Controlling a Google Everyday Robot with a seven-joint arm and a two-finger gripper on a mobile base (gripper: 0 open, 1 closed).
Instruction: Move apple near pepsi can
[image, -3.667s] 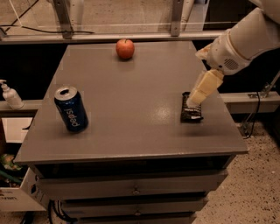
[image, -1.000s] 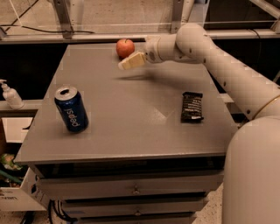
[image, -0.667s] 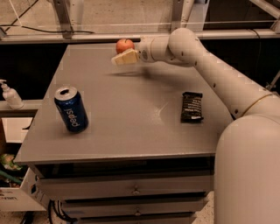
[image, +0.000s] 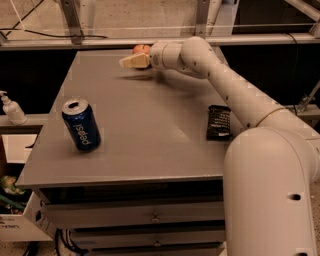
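Holds cream gripper (image: 125, 62) at far edge of grey table (image: 150, 145), just beside small round red-orange apple (image: 141, 49); cannot tell whether clenched or released. Has dark blue aluminium pepsi can (image: 80, 125) near left, well apart

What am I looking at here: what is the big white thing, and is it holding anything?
The white thing is a robot's single arm, which ends in a pincer. There is one picture, from one camera looking down on a grey table. On the table, a blue drink can stands near the front left and a black snack bar wrapper lies at the right. The pincer is at the far edge, right by a red apple, which it partly hides. I cannot tell whether the pincer is clenched or released, so I can't say whether it is holding the apple.
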